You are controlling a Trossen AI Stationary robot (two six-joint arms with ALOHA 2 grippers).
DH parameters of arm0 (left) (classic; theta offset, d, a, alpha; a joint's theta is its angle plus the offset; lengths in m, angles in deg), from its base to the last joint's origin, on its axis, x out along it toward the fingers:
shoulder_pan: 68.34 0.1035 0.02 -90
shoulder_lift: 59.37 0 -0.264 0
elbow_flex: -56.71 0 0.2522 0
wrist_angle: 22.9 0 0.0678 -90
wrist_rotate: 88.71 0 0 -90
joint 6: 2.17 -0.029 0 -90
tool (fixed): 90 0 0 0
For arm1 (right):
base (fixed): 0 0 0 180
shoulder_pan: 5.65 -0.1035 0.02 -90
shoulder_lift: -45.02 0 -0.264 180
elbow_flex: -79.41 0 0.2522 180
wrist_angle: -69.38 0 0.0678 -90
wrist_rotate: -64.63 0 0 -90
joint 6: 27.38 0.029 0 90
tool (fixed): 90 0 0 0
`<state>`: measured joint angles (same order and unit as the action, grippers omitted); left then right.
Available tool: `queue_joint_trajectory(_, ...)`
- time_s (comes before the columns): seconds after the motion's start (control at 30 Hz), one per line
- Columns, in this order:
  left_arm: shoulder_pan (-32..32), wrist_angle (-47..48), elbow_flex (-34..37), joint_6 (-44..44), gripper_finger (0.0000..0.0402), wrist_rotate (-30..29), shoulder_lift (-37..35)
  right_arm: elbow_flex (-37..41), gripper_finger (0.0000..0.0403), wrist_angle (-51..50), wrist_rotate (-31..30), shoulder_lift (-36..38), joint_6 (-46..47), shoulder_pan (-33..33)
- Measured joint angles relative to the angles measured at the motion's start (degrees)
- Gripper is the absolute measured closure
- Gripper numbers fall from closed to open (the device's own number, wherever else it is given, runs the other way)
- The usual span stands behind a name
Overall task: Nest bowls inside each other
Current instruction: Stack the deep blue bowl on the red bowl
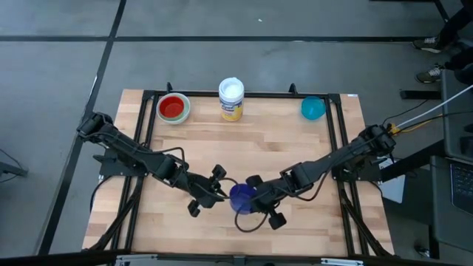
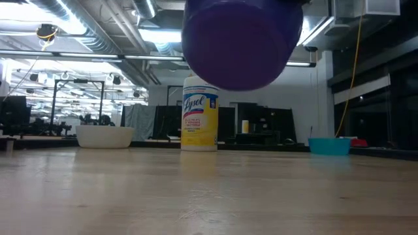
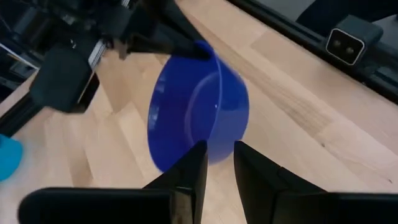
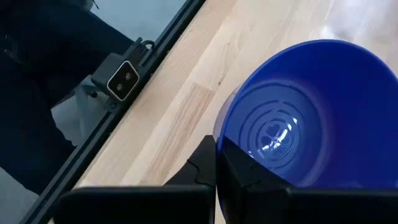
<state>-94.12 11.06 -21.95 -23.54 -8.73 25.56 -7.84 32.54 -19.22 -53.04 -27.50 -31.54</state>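
Observation:
A dark blue bowl (image 1: 242, 198) hangs above the table's near middle, between my two grippers; the low view shows its underside (image 2: 238, 42) well off the wood. My right gripper (image 4: 217, 146) is shut on its rim. My left gripper (image 3: 217, 155) is open at the opposite side of the rim, one finger on either side of the wall with a gap between them. A red bowl (image 1: 172, 106) sits inside a white bowl (image 2: 104, 136) at the far left. A teal bowl (image 1: 312, 108) rests on its base at the far right. My right gripper pinches the blue bowl's rim (image 4: 225, 138) on the side toward the table's right, one finger inside the bowl and one outside. The fingers slant down from the right. The bowl is lifted clear of the table and tilted.
A white-lidded jar with a yellow label (image 1: 231, 98) stands upright at the far middle, between the white and teal bowls. A black metal frame (image 1: 336, 148) runs along the table's edges. Bare wood lies between the far row and the grippers.

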Motion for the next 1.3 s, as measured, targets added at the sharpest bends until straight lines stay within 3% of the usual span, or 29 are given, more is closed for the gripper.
queue_joint_trajectory(0.5,2.5,-2.59,0.02,-2.75,0.0327,4.04,0.64,-0.02,0.0401,2.54,1.03,0.0,-1.09,0.61)
queue_joint_trajectory(0.77,3.19,-3.36,0.02,-2.04,0.0327,7.99,4.64,0.05,0.0402,2.54,1.47,0.0,-1.63,0.61)
queue_joint_trajectory(0.87,3.18,-4.1,0.0,-1.59,0.0327,7.03,5.88,0.13,0.0402,2.45,1.62,0.0,-1.66,0.61)
queue_joint_trajectory(0.97,3.41,-3.58,0.0,-0.06,0.035,5.04,6.1,0.13,0.0402,2.43,1.6,0.0,-1.68,0.66)
queue_joint_trajectory(1.1,4.75,-2.93,0.0,1.55,0.0391,8.59,6.21,0.2,0.0401,2.26,1.87,0.0,-2.25,0.68)
queue_joint_trajectory(1.2,4.77,-3.5,0.02,1.66,0.0396,9.24,6.26,0.2,0.0381,4.0,3.63,0.0,-4.38,0.7)
queue_joint_trajectory(1.3,4.8,-2.54,0.08,1.79,0.0398,5.65,6.4,-0.04,0.034,6.7,3.51,0.17,-4.58,1.03)
